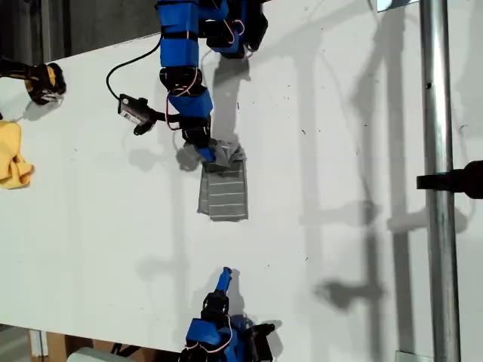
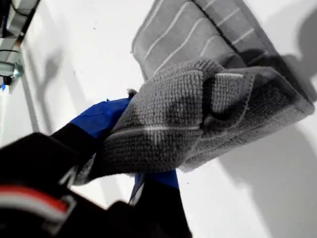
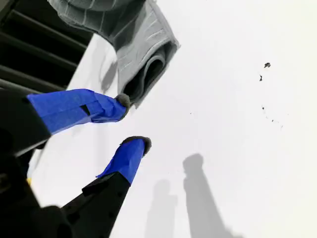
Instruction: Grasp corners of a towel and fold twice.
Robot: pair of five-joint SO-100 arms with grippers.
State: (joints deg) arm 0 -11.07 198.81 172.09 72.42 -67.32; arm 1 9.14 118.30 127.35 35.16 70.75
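The towel (image 1: 224, 188), grey with thin white stripes, lies folded into a narrow rectangle near the middle of the white counter (image 1: 339, 151), its long side running from the far edge toward the near edge in the exterior view. Its far end is bunched and lifted where my first hand (image 1: 205, 153) meets it; that arm reaches in from the far edge of the counter. In the first wrist view my first hand (image 2: 130, 144) is clenched on a thick wad of the towel (image 2: 198, 104), the blue-taped fingers (image 2: 99, 119) showing under and behind the cloth, while the rest of the towel stretches flat on the counter beyond the pinch. My second hand (image 1: 225, 276) sits well apart from the towel, close to the near edge of the counter in the exterior view, pointing toward it. In the second wrist view that second hand (image 3: 134, 121) is released, its two blue fingertips (image 3: 130, 153) parted with bare counter between them, grasping nothing; the towel's folded end (image 3: 143, 69) lies ahead of them, not touching.
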